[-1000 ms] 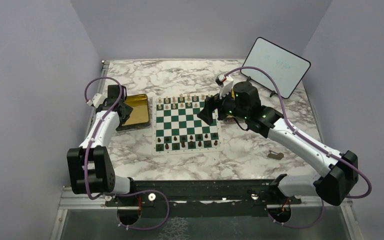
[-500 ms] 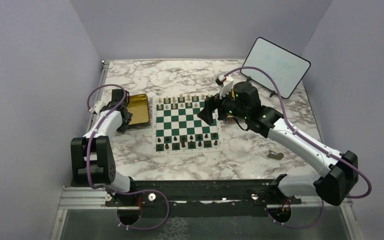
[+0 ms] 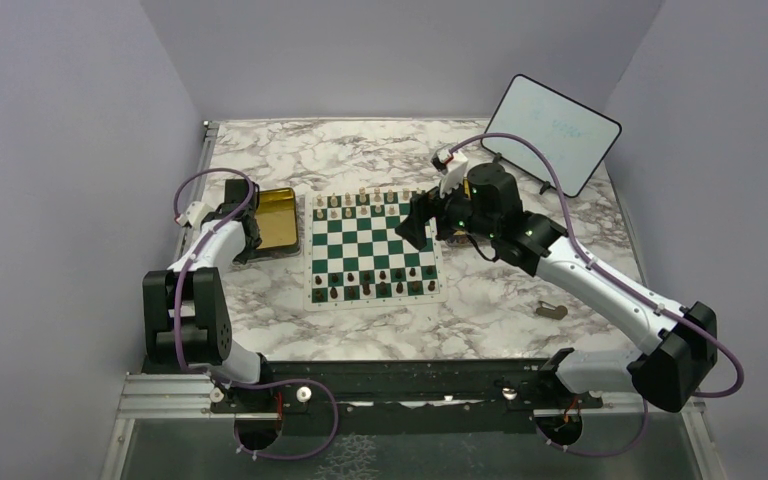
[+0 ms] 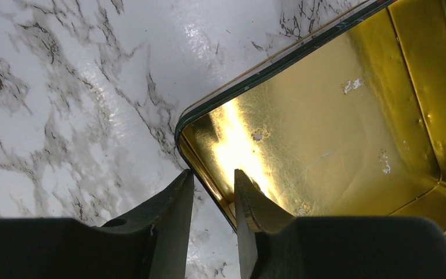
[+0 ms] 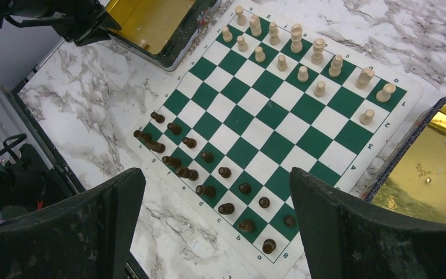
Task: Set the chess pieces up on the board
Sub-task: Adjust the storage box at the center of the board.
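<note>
Entry: left gripper, jaws narrowly parted astride one wall of the gold tray beside its corner, one finger outside and one inside. Whether the wall was clamped could not be told. The tray was set at 9 o'clock of the board, nearer the left arm. Cream pieces were ranked along the far edge with one second-rank square vacant, dark pieces along the near edge. A small pale item, possibly a cream piece, was noted at the tray's wall. Right gripper: spread wide, at the board's 3 o'clock edge.
</note>
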Controlling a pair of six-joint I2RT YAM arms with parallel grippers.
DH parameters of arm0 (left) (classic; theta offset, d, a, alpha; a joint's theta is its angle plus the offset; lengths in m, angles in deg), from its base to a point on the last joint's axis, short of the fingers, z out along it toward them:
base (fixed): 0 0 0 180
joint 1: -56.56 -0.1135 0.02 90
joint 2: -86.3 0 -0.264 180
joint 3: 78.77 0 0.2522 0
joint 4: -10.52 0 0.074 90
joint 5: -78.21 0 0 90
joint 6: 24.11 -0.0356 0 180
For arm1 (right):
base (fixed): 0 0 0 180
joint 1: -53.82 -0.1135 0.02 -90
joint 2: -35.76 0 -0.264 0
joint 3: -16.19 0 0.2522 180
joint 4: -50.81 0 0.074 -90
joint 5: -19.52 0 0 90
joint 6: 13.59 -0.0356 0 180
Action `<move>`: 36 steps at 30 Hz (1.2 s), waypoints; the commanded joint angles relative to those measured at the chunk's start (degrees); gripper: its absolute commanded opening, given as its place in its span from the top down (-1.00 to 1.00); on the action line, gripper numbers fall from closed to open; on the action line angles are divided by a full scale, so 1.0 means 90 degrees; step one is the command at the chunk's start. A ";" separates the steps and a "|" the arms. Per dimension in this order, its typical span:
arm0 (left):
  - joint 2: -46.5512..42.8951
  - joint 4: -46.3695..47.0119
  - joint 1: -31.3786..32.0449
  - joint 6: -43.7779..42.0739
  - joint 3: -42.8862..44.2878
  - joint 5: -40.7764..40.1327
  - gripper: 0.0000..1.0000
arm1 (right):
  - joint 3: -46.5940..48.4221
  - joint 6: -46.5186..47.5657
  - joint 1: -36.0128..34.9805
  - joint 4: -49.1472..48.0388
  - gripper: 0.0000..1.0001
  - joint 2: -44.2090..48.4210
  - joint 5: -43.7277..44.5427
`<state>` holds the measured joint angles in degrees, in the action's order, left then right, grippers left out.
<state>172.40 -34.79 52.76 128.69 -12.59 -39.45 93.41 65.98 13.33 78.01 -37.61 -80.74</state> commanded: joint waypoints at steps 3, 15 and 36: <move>0.0045 0.0061 -0.0089 -0.0208 0.0035 -0.0633 0.42 | 0.0001 0.0026 -0.0003 0.0181 -1.00 0.0248 0.0149; 0.0000 0.0058 -0.0405 -0.0494 -0.0025 -0.0866 0.51 | -0.0021 0.0026 -0.0003 0.0222 -1.00 0.0310 0.0201; 0.0275 0.0175 -0.1219 -0.1446 0.1051 -0.0668 0.39 | 0.0087 0.0134 -0.0003 0.0346 -1.00 0.0326 0.0239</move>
<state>176.64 -31.62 42.25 114.51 -7.17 -45.74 93.35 66.15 13.33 80.74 -35.68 -79.83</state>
